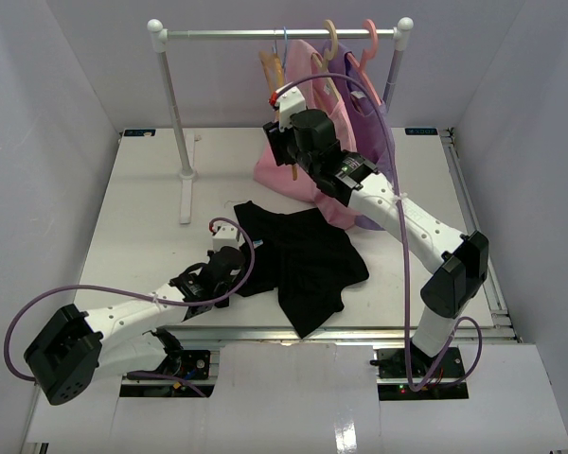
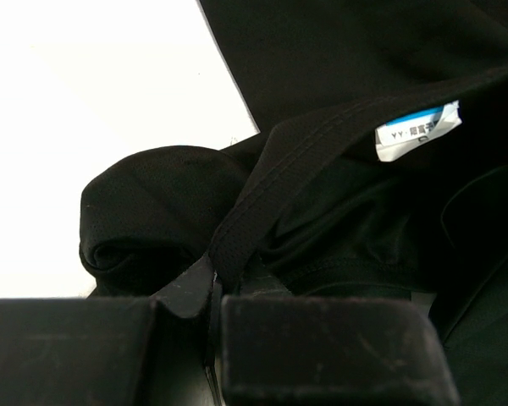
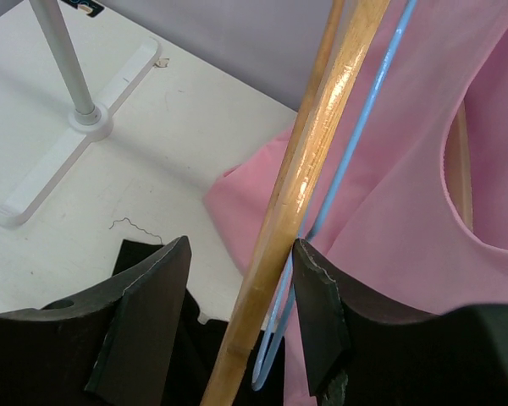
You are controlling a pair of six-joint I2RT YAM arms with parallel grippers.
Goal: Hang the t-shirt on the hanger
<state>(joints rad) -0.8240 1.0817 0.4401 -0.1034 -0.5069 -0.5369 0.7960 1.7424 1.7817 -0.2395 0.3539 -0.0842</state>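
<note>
The black t-shirt (image 1: 303, 260) lies crumpled on the table in front of the rack. My left gripper (image 1: 239, 257) is at its left edge, shut on the collar band (image 2: 262, 203), with the small light label (image 2: 417, 129) just beyond. The light-blue hanger (image 3: 364, 110) hangs on the rail, its hook (image 1: 284, 40) over the bar. My right gripper (image 3: 241, 271) is up at the rack (image 1: 276, 147), open. The blue hanger's wire and a tan hanger's arm (image 3: 322, 110) both pass between its jaws. The blue wire runs right beside the right finger (image 3: 317, 313).
A pink garment (image 1: 284, 175) and a purple garment (image 1: 369, 109) hang on the rail (image 1: 237, 34) behind my right gripper, with a pink hanger (image 1: 369, 47) at the right. The rack's post and white foot (image 1: 186, 189) stand at the left. White walls enclose the table.
</note>
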